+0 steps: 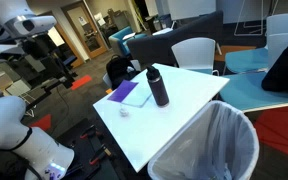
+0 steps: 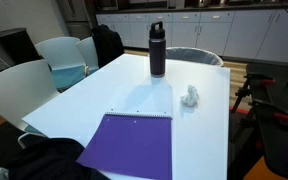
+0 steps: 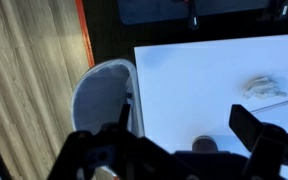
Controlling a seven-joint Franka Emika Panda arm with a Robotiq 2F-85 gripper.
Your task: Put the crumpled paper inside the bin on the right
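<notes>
Pincer (image 3: 179, 148): jaws spread wide, nothing held, positioned above the counter (image 3: 199, 90).

The crumpled paper (image 3: 265, 87) lies on the counter, well apart from the pincer. In the wrist view it sits toward the upper right, beyond the right-hand finger. It rests near the purple sheet (image 2: 132, 146) and the black bottle (image 2: 157, 49), touching neither.

The bin (image 3: 104, 95) stands just beside the counter's end.

Count: one paper ball, one bin, one bottle, one sheet. Any lettering is too small to read.
</notes>
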